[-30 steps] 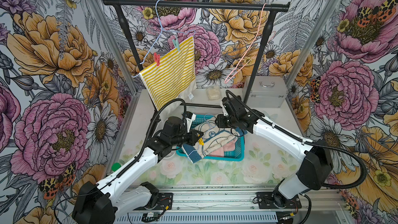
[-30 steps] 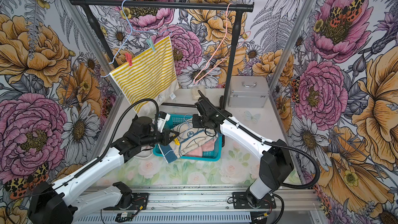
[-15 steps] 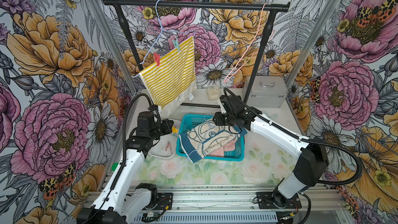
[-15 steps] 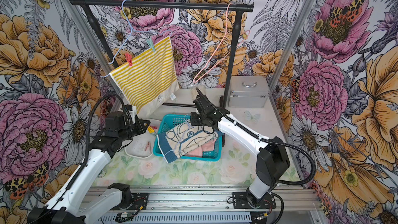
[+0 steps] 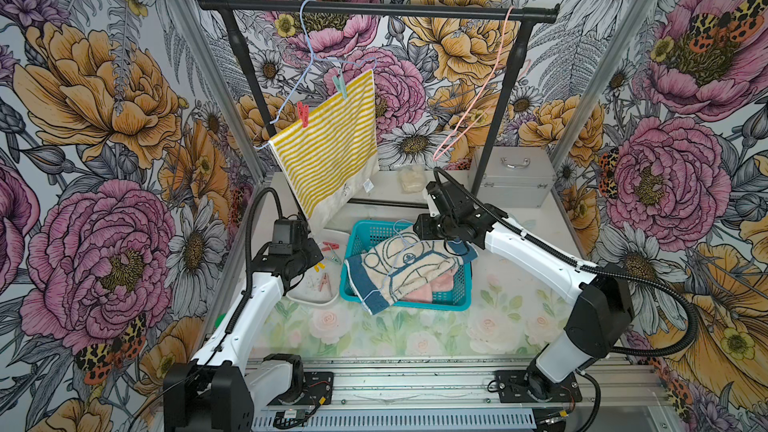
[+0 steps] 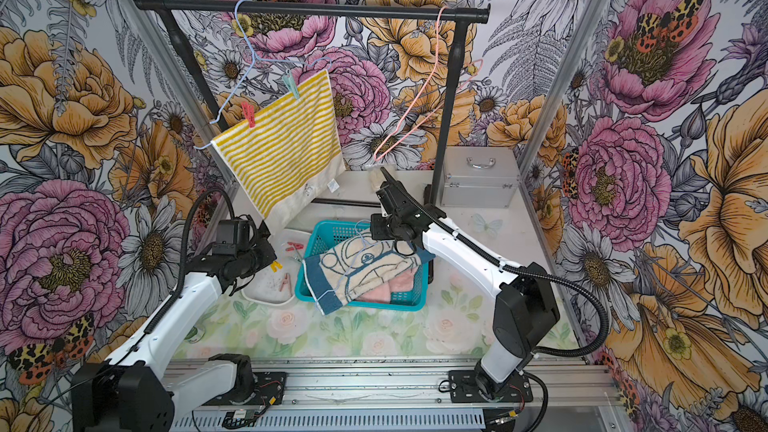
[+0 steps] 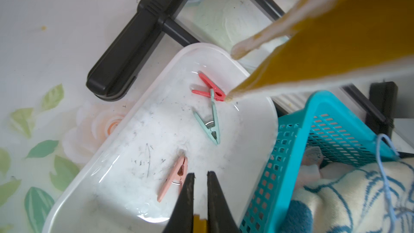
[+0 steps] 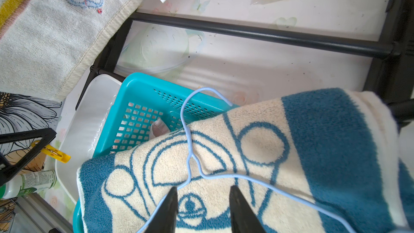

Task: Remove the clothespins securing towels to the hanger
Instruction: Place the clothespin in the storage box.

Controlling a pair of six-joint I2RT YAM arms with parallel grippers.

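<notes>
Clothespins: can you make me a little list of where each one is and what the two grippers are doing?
in the white tray: red clothespin, mint green clothespin, pale pink clothespin
left gripper: shut on the yellow clothespin, above the tray
on the blue hanger: red clip and mint green clip pin the striped towel
right gripper: open, above the cream-and-blue towel in the teal basket
</notes>
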